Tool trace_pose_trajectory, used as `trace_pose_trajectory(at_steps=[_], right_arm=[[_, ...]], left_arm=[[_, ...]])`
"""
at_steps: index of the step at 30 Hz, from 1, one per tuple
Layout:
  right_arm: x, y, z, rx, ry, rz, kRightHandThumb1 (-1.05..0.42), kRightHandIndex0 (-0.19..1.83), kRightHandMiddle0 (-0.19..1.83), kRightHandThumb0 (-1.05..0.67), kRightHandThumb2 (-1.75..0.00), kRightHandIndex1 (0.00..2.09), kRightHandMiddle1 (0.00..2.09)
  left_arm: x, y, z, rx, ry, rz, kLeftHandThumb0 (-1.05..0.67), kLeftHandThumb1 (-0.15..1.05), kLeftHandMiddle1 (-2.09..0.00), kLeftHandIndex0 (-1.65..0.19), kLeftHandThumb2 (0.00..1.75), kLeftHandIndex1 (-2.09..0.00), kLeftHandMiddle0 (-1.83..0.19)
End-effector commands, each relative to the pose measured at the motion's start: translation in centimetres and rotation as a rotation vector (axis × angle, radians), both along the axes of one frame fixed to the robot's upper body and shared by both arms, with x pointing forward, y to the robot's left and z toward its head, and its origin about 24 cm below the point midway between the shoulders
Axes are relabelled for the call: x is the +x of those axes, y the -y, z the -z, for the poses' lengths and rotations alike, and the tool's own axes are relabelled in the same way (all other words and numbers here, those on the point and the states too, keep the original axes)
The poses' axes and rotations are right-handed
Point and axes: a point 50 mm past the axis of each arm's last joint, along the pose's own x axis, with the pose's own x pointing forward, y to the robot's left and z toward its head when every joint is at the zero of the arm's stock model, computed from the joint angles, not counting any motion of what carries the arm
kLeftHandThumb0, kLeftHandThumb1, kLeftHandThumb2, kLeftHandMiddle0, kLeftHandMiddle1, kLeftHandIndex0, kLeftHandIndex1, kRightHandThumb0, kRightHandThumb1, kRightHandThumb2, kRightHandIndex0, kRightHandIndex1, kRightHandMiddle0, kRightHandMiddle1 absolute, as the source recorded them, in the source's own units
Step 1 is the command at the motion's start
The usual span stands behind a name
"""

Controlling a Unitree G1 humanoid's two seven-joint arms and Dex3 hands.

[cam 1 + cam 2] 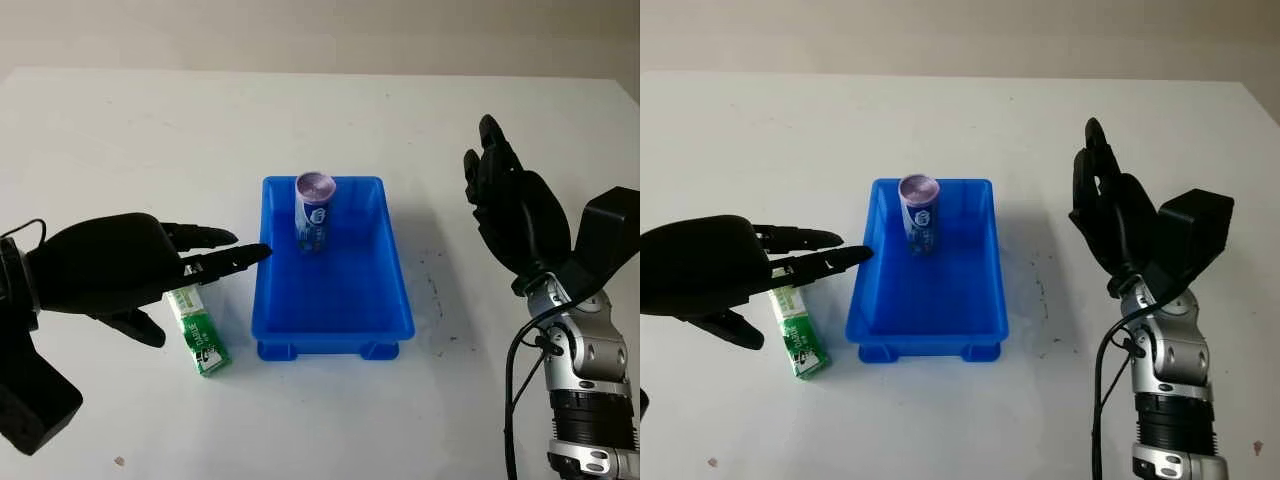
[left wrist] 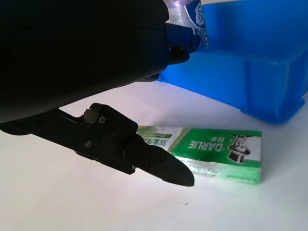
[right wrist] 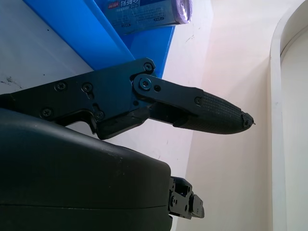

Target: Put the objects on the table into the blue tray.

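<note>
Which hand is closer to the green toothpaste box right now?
Left. The left hand hovers open directly over the toothpaste box, beside the blue tray. The right hand is open, raised beyond the tray's far side.

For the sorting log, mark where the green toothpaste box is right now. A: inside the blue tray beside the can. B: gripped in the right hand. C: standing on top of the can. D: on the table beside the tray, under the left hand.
D: the green toothpaste box lies flat on the table beside the blue tray, with the open left hand just above it and not gripping it.
</note>
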Motion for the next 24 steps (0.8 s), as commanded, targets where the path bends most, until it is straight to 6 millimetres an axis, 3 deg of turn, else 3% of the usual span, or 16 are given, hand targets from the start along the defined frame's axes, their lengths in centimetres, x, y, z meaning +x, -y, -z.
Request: trace_pose_trajectory(at_steps=[1,8,15,19,24], right_arm=[[0.0,0.3,-0.5,-0.009,0.017,0.001,-1.05,-0.19,-0.19,-0.76,-0.69,0.00,0.00],[0.1,0.1,-0.3,-0.012,0.010,-0.005,-1.05,-0.19,-0.19,-0.74,-0.70,0.00,0.00],[0.2,0.0,-0.3,-0.019,0.007,-0.004,-1.05,-0.19,-0.19,-0.74,-0.70,0.00,0.00],[0.2,0.0,-0.1,-0.021,0.008,-0.008,-1.05,-0.19,-0.19,-0.75,-0.70,0.00,0.00],[0.2,-0.1,0.0,-0.020,0.001,-0.007,-1.05,-0.19,-0.19,-0.75,-0.70,0.00,0.00]], left_arm=[[-0.2,0.2,0.5,-0.067,-0.027,-0.003,-0.54,0.90,-0.05,-0.20,0.06,-0.08,-0.21],[0.0,0.5,-3.2,-0.309,0.129,0.041,-0.52,0.96,-0.01,0.01,0.07,0.00,0.06],[-0.1,0.0,-6.8,-0.391,0.286,0.060,-0.51,0.94,-0.05,0.00,0.05,-0.04,0.05],[-0.2,-0.5,-7.4,-0.380,0.305,0.029,-0.49,0.89,-0.06,-0.01,0.03,-0.05,0.03],[0.0,-1.6,-6.7,-0.301,0.305,-0.016,-0.50,0.89,-0.07,-0.04,0.05,-0.06,0.00]])
